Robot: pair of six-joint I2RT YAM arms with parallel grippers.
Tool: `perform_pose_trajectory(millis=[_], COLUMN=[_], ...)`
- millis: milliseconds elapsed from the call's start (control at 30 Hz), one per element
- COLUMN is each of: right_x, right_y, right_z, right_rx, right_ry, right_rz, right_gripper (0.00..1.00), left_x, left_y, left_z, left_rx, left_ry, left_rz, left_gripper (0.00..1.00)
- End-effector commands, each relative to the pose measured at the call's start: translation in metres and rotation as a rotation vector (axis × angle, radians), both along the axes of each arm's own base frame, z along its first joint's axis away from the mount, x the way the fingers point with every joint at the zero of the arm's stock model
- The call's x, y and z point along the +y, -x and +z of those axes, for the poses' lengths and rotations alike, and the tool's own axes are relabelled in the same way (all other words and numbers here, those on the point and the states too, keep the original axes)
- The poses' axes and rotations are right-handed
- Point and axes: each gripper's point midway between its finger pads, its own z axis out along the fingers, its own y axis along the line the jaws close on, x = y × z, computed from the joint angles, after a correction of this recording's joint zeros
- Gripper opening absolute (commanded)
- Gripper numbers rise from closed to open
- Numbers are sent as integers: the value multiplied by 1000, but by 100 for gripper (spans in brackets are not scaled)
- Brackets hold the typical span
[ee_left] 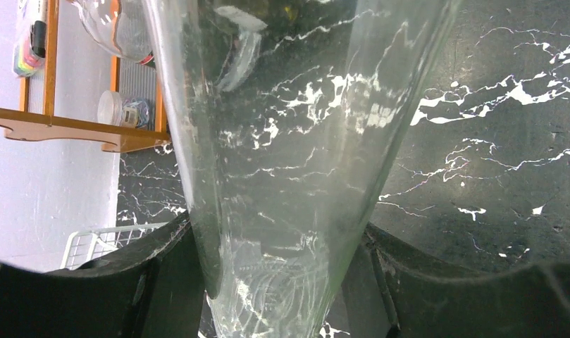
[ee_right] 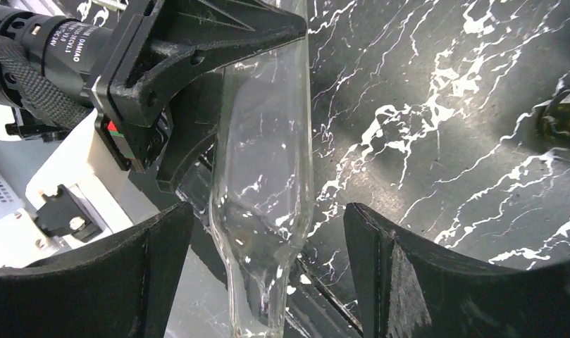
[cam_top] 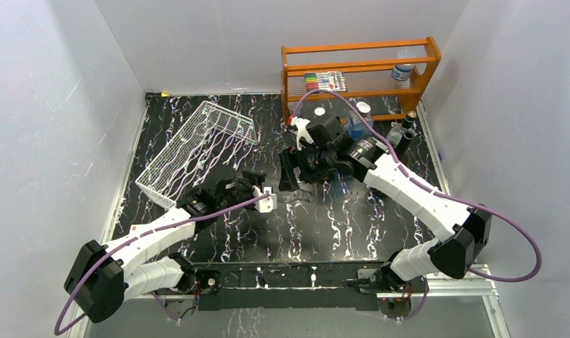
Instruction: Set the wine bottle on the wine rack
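So our left claw [ee_left: 282,282] is clamped tight on the clear wine bottle [ee_left: 282,176], which sits over the middle of the desk [cam_top: 352,218], and we can't tell if the glass touches the surface. Our right claw [ee_right: 268,267] is spread wide around the bottle's narrowing end with a gap on each side, so it's gripping nothing. The white wire wine rack [cam_top: 197,151] is off toward the desk's far left corner, well apart from the bottle, and the orange wooden shelf [cam_top: 359,70] stands at the far right corner.
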Motion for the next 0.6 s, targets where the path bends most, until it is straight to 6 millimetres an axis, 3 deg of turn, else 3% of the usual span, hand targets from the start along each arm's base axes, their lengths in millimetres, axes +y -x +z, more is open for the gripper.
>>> perform_pose_trajectory(millis=[0,267,433,567], right_x=[23,30,30,31], right_y=[16,18,20,19], right_z=[-6,-31,-35,-40], right_rx=[109,181,193,201], right_ry=[-48,-57,-56,-37], right_rz=[99,76,85,84], right_gripper=[88,83,80,65], left_x=[-16,-17,-16,-17], left_y=[0,3,1,1], left_z=[37,38,35,34], left_rx=[-140,-127,-131,-111], left_ry=[89,97,91,82], left_rz=[-70,-75,-71,-66], left_gripper=[0,0,0,0])
